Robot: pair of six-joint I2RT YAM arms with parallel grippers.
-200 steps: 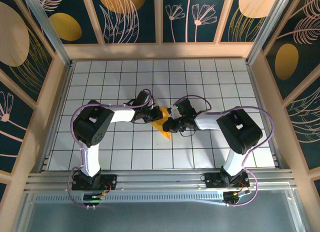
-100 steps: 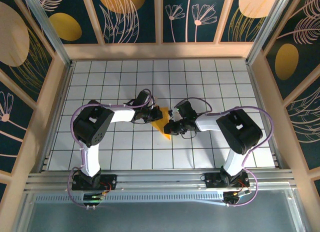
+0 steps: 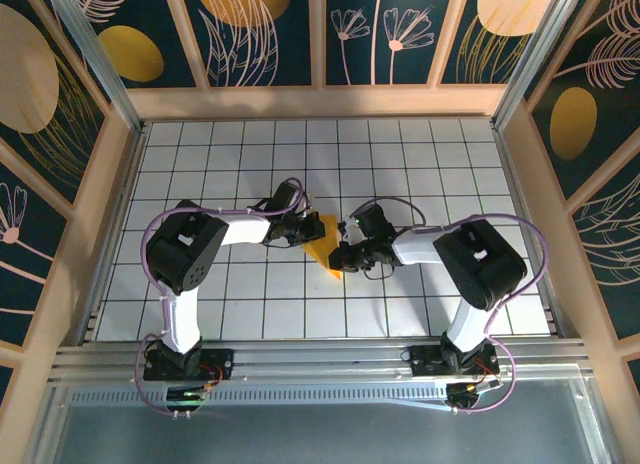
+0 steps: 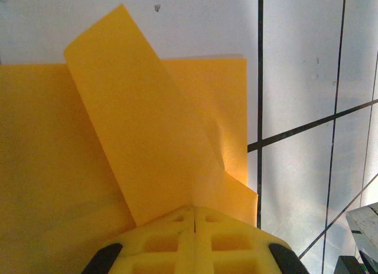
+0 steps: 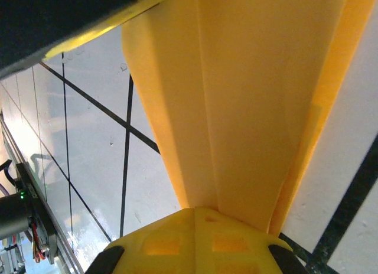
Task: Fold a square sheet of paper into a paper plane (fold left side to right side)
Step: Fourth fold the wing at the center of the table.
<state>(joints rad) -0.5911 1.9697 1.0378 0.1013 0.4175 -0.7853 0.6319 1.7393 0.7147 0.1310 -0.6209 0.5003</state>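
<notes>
The left gripper (image 4: 195, 212) had its jaws pressed together on a raised flap of the sheet of paper (image 4: 147, 144), and the right gripper (image 5: 195, 210) was likewise clamped on the sheet's narrow end. The folded sheet lay between the 2 grippers on the gridded desk (image 3: 420, 154). The fold would likely go best with 1 gripper pinning while the other laid the flap flat without tugging. The left wrist view showed the flap curling up; the top view gave the sheet as a small orange wedge.
</notes>
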